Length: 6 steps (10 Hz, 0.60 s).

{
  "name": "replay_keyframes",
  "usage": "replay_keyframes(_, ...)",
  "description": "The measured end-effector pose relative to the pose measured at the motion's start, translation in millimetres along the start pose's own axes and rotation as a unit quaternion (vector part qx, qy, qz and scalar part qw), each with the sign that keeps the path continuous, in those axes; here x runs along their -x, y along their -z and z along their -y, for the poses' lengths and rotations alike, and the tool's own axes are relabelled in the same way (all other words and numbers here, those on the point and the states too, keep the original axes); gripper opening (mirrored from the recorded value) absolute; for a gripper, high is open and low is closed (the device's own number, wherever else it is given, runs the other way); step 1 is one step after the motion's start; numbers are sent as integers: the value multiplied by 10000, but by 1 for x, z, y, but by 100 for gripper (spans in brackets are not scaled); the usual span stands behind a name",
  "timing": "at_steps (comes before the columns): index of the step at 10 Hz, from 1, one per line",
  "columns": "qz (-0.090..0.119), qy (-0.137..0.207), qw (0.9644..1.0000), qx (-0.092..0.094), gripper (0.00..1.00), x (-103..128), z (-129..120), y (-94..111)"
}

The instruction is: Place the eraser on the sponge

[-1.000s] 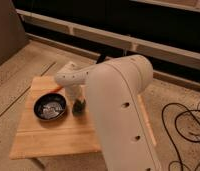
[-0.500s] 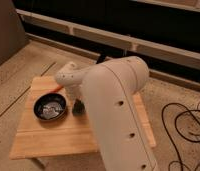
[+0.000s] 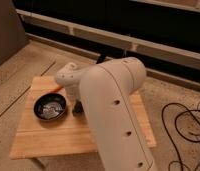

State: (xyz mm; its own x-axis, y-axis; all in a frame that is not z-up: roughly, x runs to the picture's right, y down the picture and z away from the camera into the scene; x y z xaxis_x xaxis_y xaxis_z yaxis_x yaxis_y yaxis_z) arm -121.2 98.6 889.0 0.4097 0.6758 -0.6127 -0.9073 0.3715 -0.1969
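We see the hand (image 3: 77,107) low over the tabletop (image 3: 53,135), just right of the black pan (image 3: 50,107), with its fingers closed together. An orange stick (image 3: 57,88) lies behind the pan. The white arm (image 3: 113,110) hides the eraser and the sponge from us.

Light wooden table (image 3: 53,142) standing on speckled floor (image 3: 18,75). Round black pan (image 3: 49,107) near the table's left edge, with pale glints inside. Thin orange stick (image 3: 57,88) just beyond the pan, toward the far-left corner. Black cables (image 3: 185,125) looped on the floor, right of the table.
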Motion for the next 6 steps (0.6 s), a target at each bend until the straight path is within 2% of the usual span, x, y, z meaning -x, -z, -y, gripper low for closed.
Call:
replay_keyframes(4, -49, -17, 10000, 2, 0, 2, 2, -4)
replay_keyframes(6, -96, 8, 10000, 12, 14, 1, 1, -6)
